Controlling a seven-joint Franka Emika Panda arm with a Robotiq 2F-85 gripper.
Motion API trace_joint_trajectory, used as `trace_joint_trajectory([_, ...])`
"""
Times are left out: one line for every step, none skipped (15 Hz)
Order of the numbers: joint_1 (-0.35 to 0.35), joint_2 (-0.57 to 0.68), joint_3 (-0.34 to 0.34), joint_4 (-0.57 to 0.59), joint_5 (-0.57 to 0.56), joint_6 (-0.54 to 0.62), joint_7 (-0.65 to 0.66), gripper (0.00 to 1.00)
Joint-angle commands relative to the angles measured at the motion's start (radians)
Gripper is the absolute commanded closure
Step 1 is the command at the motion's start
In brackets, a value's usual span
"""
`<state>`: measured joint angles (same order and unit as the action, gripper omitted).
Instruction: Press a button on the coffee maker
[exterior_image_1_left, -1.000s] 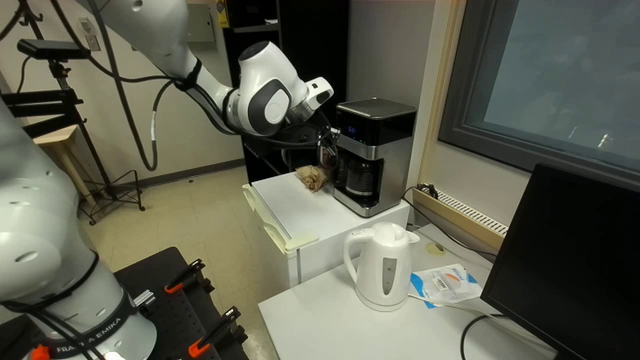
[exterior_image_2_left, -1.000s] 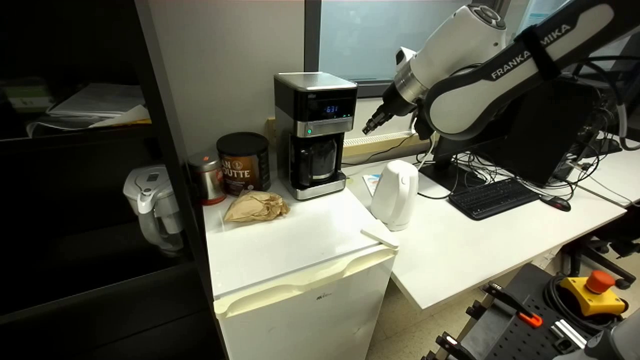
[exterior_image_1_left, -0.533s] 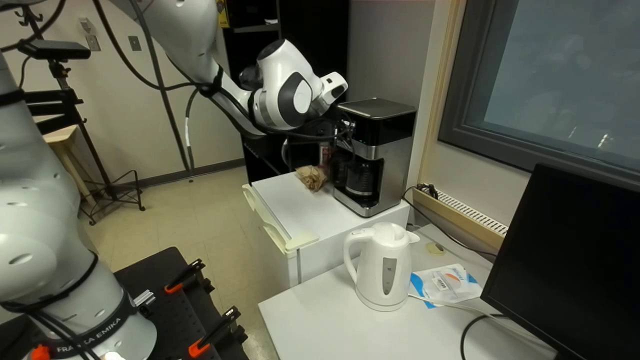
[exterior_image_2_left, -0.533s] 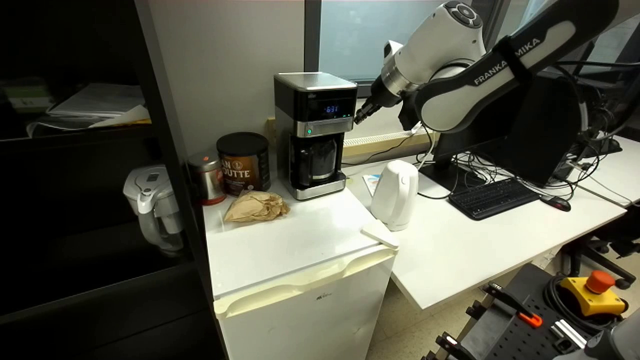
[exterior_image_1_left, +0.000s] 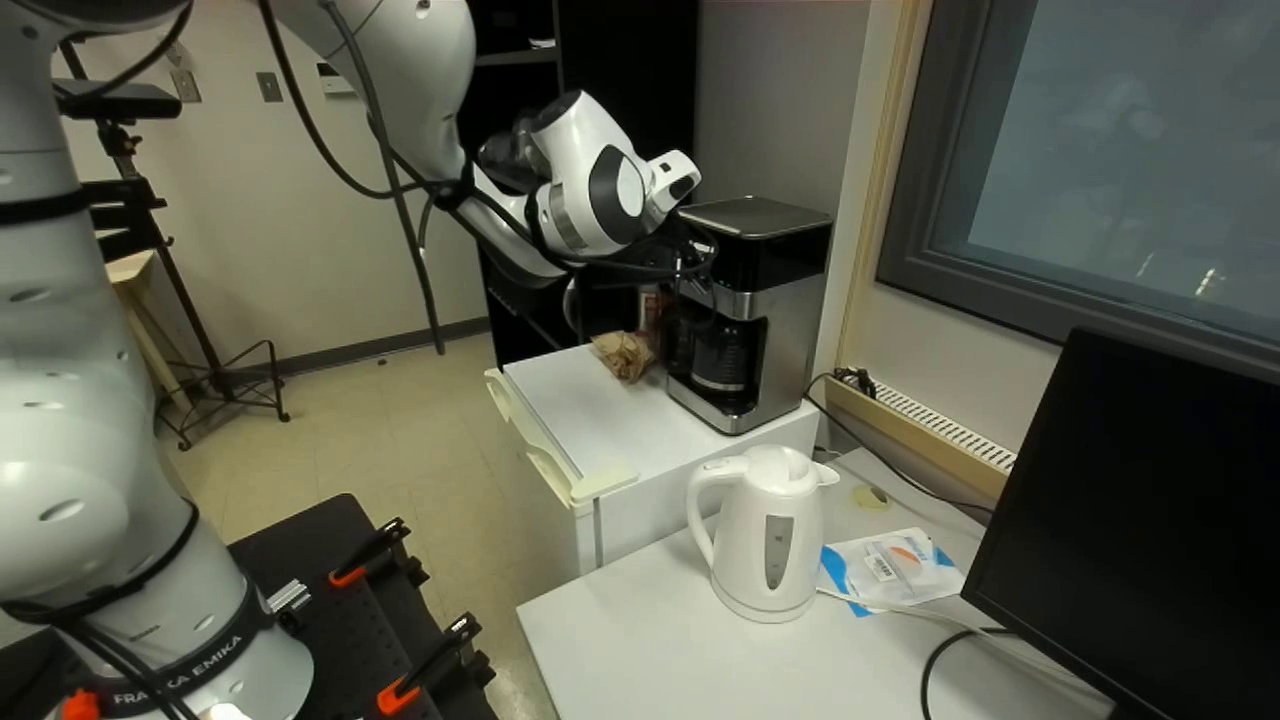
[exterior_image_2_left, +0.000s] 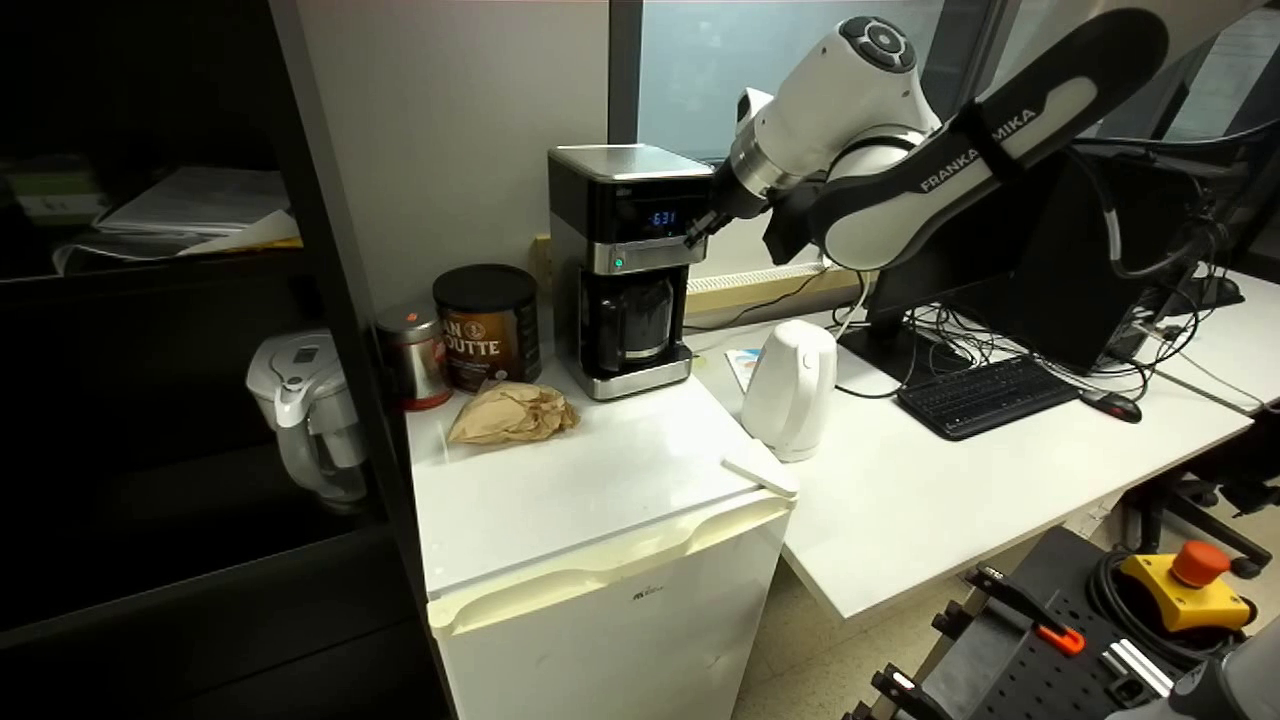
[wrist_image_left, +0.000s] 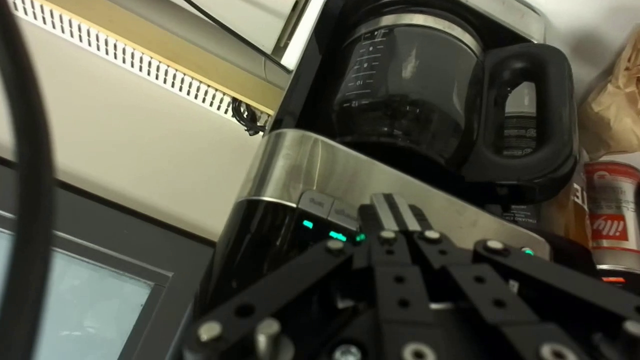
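The boxy black coffee maker with a silver band and dark glass carafe stands upright on a white mini fridge. It shows in both exterior views, also here, and fills much of the wrist view. My gripper is shut and empty. Its fingertips are in front of the silver band, just beside two small grey buttons with green lights below them. The fingertips hide part of the button row; I cannot tell whether they touch it. In an exterior view the gripper overlaps the display panel's right edge.
A white kettle stands on the desk beside the fridge. A brown paper bag, a coffee can and a metal tin are left of the coffee maker. A monitor stands on the desk.
The arm has moved toward the coffee maker. The gripper went from beside the machine to in front of its panel's right end. The coffee maker has not moved.
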<state>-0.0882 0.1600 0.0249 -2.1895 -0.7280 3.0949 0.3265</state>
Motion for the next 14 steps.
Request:
trace_joint_trajectory([0.049, 0.045, -0.043, 0.066, -0.075, -0.028, 0.093, 0.97])
trace_joint_trajectory([0.057, 0.052, -0.052, 0.075, -0.087, -0.031, 0.109, 0.97])
trace_joint_trajectory([0.066, 0.06, -0.06, 0.083, -0.101, -0.034, 0.126, 0.97])
trace_joint_trajectory([0.073, 0.067, -0.067, 0.092, -0.111, -0.037, 0.141, 0.97])
trace_joint_trajectory([0.08, 0.073, -0.074, 0.099, -0.121, -0.039, 0.155, 0.97])
trace_joint_trajectory([0.086, 0.078, -0.08, 0.105, -0.131, -0.04, 0.169, 0.97])
trace_joint_trajectory([0.091, 0.077, -0.084, 0.105, -0.14, -0.04, 0.183, 0.97])
trace_joint_trajectory([0.095, 0.075, -0.087, 0.103, -0.148, -0.038, 0.194, 0.97])
trace_joint_trajectory([0.099, 0.073, -0.091, 0.101, -0.156, -0.036, 0.204, 0.97])
trace_joint_trajectory([0.102, 0.068, -0.095, 0.098, -0.164, -0.032, 0.213, 0.97])
trace_joint_trajectory([0.104, 0.063, -0.097, 0.092, -0.171, -0.028, 0.22, 0.97])
trace_joint_trajectory([0.102, 0.049, -0.094, 0.076, -0.171, -0.022, 0.219, 0.97])
trace_joint_trajectory([0.098, 0.034, -0.086, 0.057, -0.168, -0.017, 0.211, 0.97])
trace_joint_trajectory([0.09, 0.001, -0.07, 0.014, -0.151, -0.012, 0.185, 0.97])
